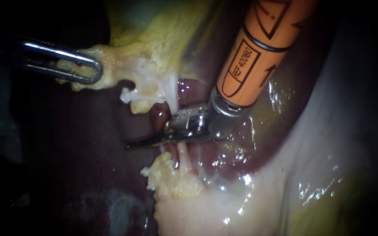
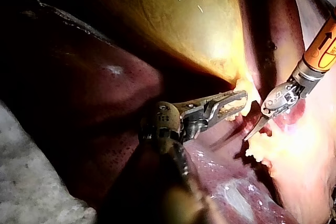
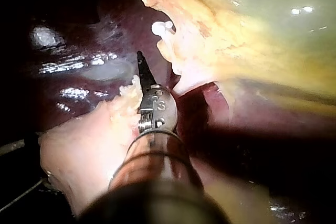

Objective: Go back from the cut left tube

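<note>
Time to leave the cut left tube (image 1: 127, 95)
My right instrument (image 1: 150, 140): blades pressed together; left instrument (image 1: 93, 70) pinches fatty tissue (image 1: 112, 65) for tension.

Close endoscope, opposing wrist views, shared gallbladder (image 1: 154, 22)

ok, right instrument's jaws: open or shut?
Shut: the right instrument tapers to a single dark tip, with no gap in any view and nothing between its jaws.
</note>
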Tool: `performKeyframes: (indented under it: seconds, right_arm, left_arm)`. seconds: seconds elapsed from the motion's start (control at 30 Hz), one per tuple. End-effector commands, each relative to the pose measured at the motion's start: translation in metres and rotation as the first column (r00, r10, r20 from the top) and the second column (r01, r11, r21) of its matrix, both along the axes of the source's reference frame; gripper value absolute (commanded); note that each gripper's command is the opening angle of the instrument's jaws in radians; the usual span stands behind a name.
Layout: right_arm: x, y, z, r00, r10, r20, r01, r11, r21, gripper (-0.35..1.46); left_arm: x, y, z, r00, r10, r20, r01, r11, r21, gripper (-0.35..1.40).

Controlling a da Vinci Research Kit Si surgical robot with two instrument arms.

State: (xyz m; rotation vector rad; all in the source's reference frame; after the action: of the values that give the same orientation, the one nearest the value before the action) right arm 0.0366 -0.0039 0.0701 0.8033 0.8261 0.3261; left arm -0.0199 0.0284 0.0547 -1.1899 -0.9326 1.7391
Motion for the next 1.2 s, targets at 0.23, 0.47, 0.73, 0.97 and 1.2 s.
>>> performKeyframes:
  seconds: [0.23,0.47,0.73,0.97,1.2]
  right_arm:
    - [0.0,0.0,0.0,1.0,-0.003,-0.002,0.003,1.0,0.0,-0.35]
    - [0.0,0.0,0.0,0.9999,0.0,-0.015,0.0,1.0,-0.004,0.1]
    - [0.0003,0.0,0.0001,0.9991,0.015,-0.039,-0.015,1.0,-0.006,0.89]
    - [0.0004,-0.0001,0.0001,0.9987,0.015,-0.048,-0.016,1.0,-0.017,1.08]
    - [0.0005,-0.0003,-0.0001,0.9972,-0.004,-0.074,0.0,0.998,-0.062,1.18]
  left_arm:
    - [0.0,0.0,0.0,1.0,0.0,0.0,0.0,1.0,0.0,-0.35]
    - [0.0,0.0,0.0,1.0,0.0,0.0,0.0,1.0,0.0,-0.35]
    - [0.0001,0.0001,0.0001,1.0,0.001,0.001,-0.001,1.0,0.0,-0.35]
    - [0.0001,0.0001,0.0002,1.0,0.001,0.001,-0.001,1.0,0.0,-0.35]
    - [0.0001,0.0001,0.0002,1.0,0.001,0.001,-0.001,1.0,0.0,-0.35]
